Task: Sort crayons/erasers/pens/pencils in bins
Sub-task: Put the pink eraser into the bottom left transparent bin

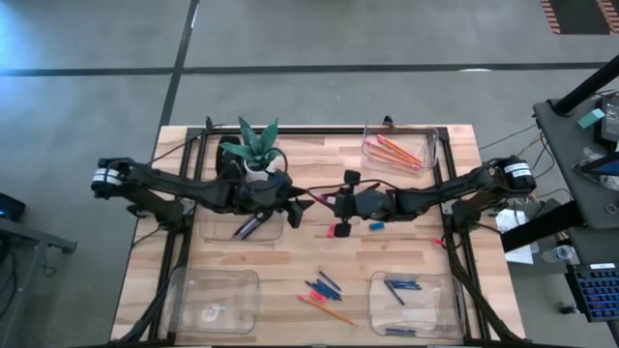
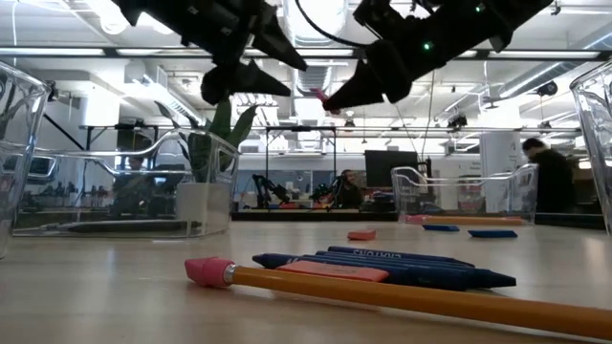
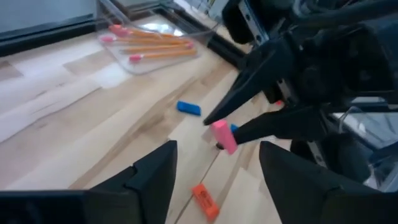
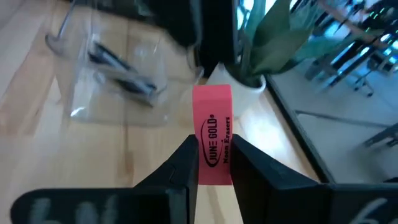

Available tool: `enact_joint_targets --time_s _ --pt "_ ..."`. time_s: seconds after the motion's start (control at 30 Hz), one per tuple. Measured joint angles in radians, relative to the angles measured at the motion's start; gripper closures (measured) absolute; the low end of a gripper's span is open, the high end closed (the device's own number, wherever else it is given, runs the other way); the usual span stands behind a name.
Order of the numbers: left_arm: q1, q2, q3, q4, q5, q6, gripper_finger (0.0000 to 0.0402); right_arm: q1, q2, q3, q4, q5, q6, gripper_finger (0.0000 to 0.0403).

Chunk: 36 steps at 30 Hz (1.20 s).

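I see my right gripper (image 4: 214,163) clenched on a pink rectangular eraser (image 4: 213,134) above mid-surface, facing my released left gripper (image 3: 214,171). Orange pencils (image 1: 398,151) lie in the far-right clear plastic bin (image 1: 368,147); dark pens (image 1: 247,226) in the one under my left arm.

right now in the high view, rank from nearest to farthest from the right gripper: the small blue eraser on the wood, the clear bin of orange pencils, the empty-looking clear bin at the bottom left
1. Small blue eraser, just beside the right gripper, toward the right arm.
2. Clear plastic bin of orange pencils, at the table's far right corner.
3. Clear plastic bin at the bottom left, the near left corner, farthest.
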Motion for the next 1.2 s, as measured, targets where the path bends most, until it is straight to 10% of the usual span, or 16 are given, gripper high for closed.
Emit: enact_joint_targets --time_s 0.43,0.93,1.2 --pt "0.008 0.081 0.010 0.141 -0.030 0.002 0.0194 0.000 0.016 0.042 0.007 0.001 -0.039 0.0333" --pt "0.007 0.081 0.006 0.149 -0.030 0.111 0.0387 0.000 0.017 0.046 0.001 0.003 -0.046 0.0332" --pt "0.008 0.081 -0.001 0.155 -0.025 0.112 0.0382 0.000 0.017 0.046 -0.018 0.001 -0.045 0.0297"
